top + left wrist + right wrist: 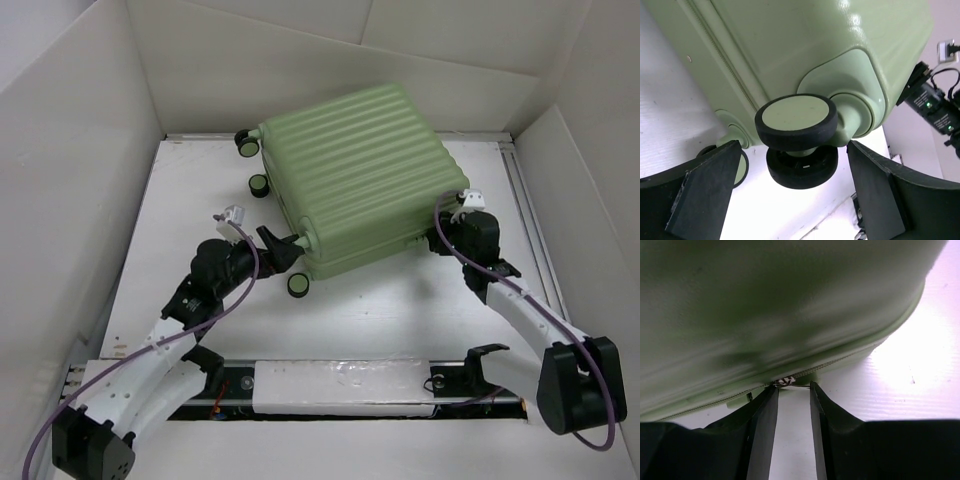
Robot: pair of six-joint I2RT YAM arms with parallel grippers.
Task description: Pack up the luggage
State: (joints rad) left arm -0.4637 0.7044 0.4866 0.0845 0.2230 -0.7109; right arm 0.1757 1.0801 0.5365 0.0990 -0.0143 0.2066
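Note:
The luggage (355, 170) is a pale green ribbed hard-shell suitcase lying flat and closed in the middle of the table. My left gripper (283, 247) is at its near-left corner. In the left wrist view the gripper (792, 150) is open, its fingers on either side of a black-and-green caster wheel (796, 120) without touching it. My right gripper (443, 228) is at the suitcase's right side. In the right wrist view the gripper (792, 387) has its jaws a little apart, tips up against the zipper seam, with the metal zipper pull (785, 382) at the left tip.
White walls enclose the table (400, 320) on the left, back and right. Other caster wheels stick out at the suitcase's left side (246, 143) and near corner (298, 285). A metal rail (340, 385) runs along the near edge between the arm bases.

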